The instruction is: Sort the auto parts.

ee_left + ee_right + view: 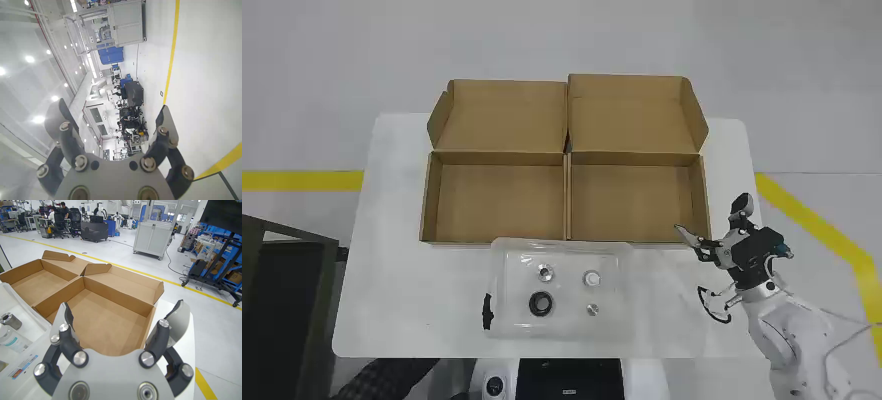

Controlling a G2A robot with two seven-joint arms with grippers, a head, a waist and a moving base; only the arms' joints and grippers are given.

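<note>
White and broad, the desk (392, 250) carries everything for the sort. On its far half stand two open cardboard boxes with their lids folded back, the left box (492, 205) and the right box (637, 205), touching along their shared wall, and both show bare floors: no part has been dropped into either. Just in front of them, at the near edge, sits a clear plastic tray (564, 325), and all the auto parts lie inside it, so the sorting looks not yet begun and every part is left to move. The right pincer (704, 272) hangs to the right of the tray, near the right box's near corner, its fingers spread wide with nothing between them; its own wrist view looks across that box. The left pincer (112, 105) points out over the workshop floor, away from the desk, likewise wide open and holding nothing. In the tray, from bigger to smaller as far as I can judge, lie a black ring (540, 304), a steel cylinder with a bored centre (544, 271), a clear bottle with a white cap and a small silver piece (591, 308), each apart from the others. A small black piece (485, 310) sits at the tray's left edge; whether it is a part or a fitting of the tray I cannot tell. The first pick and the choice of box for each kind are all ahead.
</note>
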